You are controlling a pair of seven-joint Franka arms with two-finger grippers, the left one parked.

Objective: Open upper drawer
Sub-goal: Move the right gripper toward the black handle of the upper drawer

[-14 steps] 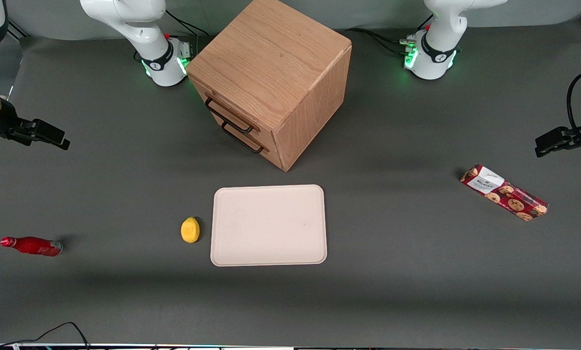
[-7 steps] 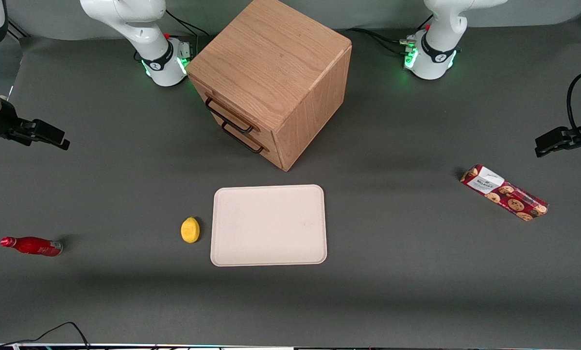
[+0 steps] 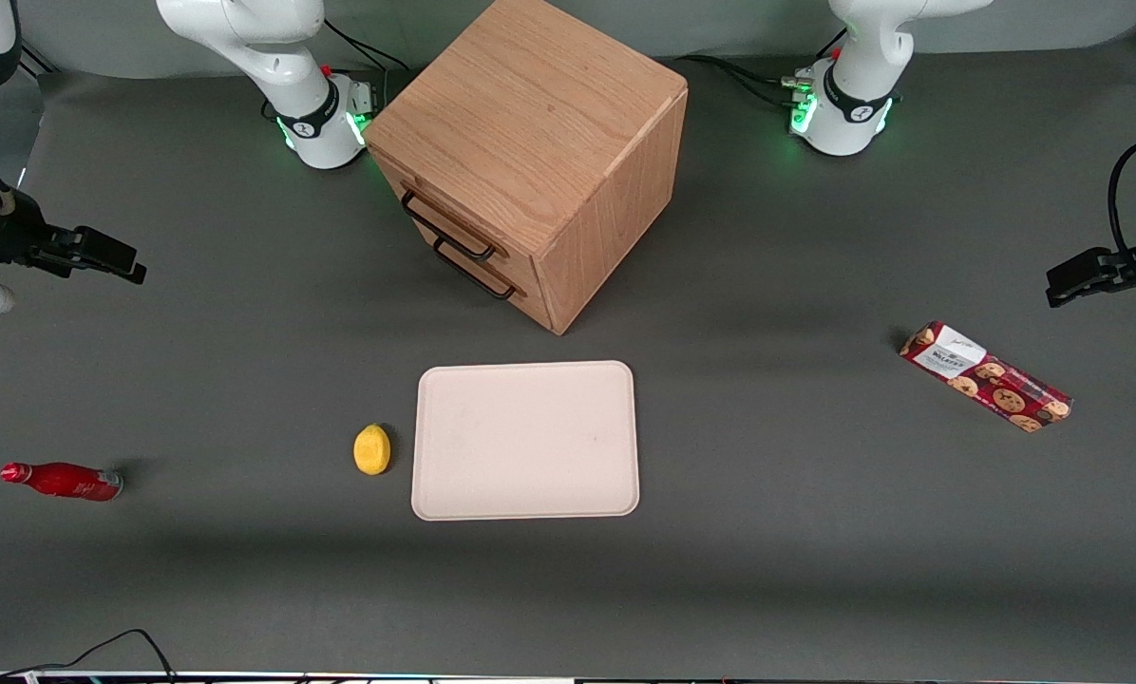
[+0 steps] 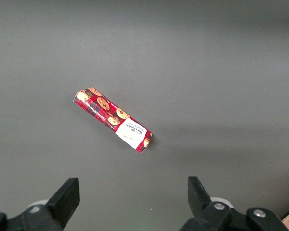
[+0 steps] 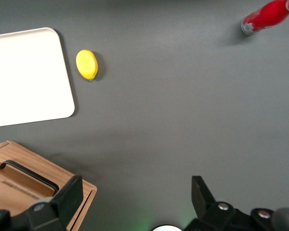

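Hovering above bare grey tabletop (image 3: 245, 361) toward the working arm's end, the black end effector (image 5: 137, 197) gapes, well apart from the shallow oak upper drawer (image 3: 444, 220), shut, with its thin black bar handle.

1. A dark grey mat (image 3: 815, 532) covers the whole table, smooth and matte.
2. Soft bands of shadow run across it, one nearer the front camera.
3. A paler grey strip (image 3: 112, 38) shows above the mat's upper edge.
4. Black cables (image 3: 103, 651) trail along the near edge.
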